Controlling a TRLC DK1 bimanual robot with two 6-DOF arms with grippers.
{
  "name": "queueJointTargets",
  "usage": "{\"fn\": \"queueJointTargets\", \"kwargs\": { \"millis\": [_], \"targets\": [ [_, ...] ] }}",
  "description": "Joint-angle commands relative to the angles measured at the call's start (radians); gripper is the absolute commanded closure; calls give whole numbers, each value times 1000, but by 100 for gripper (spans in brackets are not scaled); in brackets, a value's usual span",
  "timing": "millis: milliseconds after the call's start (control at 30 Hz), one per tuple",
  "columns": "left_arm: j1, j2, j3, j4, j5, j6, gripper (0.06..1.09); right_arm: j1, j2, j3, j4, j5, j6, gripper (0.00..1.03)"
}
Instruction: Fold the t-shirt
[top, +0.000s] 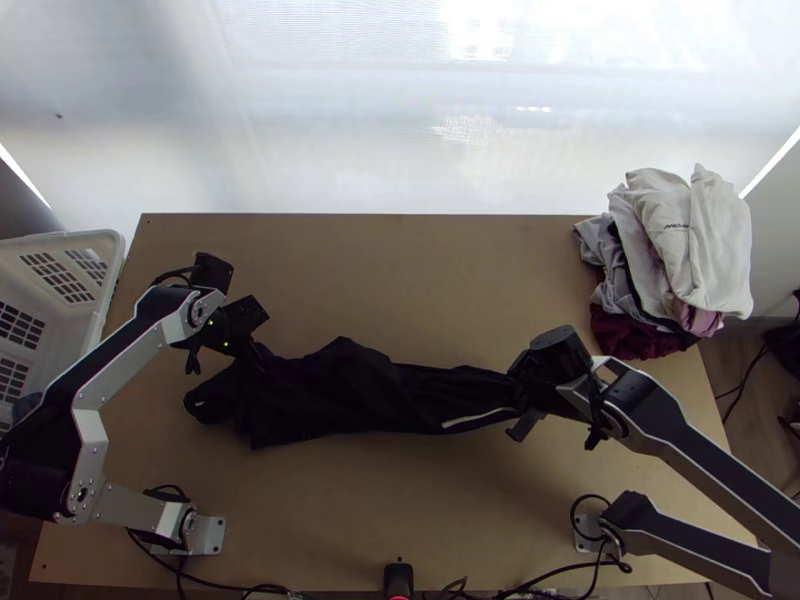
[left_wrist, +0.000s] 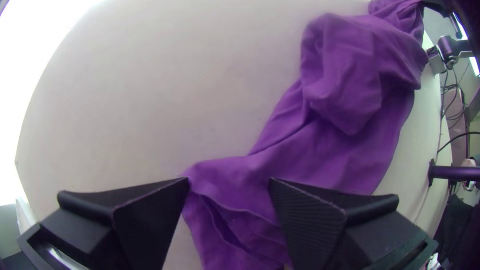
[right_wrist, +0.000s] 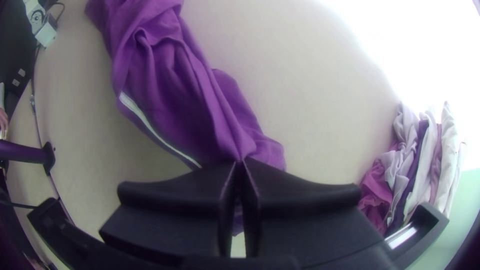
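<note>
A dark t-shirt (top: 340, 395) lies bunched in a long strip across the middle of the table, purple in the wrist views, with a white stripe near its right end. Over its left end is my left gripper (top: 250, 345). In the left wrist view my left gripper (left_wrist: 230, 182) stands open, cloth (left_wrist: 325, 145) between and beyond its fingers. At the strip's right end is my right gripper (top: 520, 395). The right wrist view has my right gripper (right_wrist: 241, 162) shut on the shirt (right_wrist: 175, 100), whose folds run into the fingertips.
A pile of clothes (top: 680, 250) lies at the table's back right corner. A white basket (top: 115, 262) stands at the left edge. Cables (top: 530, 578) run along the near edge, by a small black device (top: 398, 578). Bare wood (top: 400, 270) extends behind the shirt.
</note>
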Motion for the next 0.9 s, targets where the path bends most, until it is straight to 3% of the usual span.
{"fn": "queueJointTargets", "kwargs": {
  "millis": [0,67,100,167,200,367,533,867],
  "targets": [
    [-14,22,-35,24,-2,8,49,-2,-5,1,0,2,-2,100],
    [-16,25,-51,50,-17,17,52,-2,-10,1,0,2,-4,100],
    [-16,28,-60,61,-18,25,62,-4,-11,-1,0,2,-4,100],
    [-11,35,-72,79,-18,28,95,-4,-14,1,-1,2,-5,100],
    [-10,36,-71,79,-18,26,105,-4,-17,1,0,0,-7,100],
    [6,-19,-43,30,-17,2,105,-21,-25,22,-7,-1,-10,100],
    [47,-146,61,-130,24,-52,105,-90,-36,113,-78,-81,25,100],
    [67,-403,238,-424,109,-101,105,-163,-83,257,-224,-135,35,100]
  ]
}}
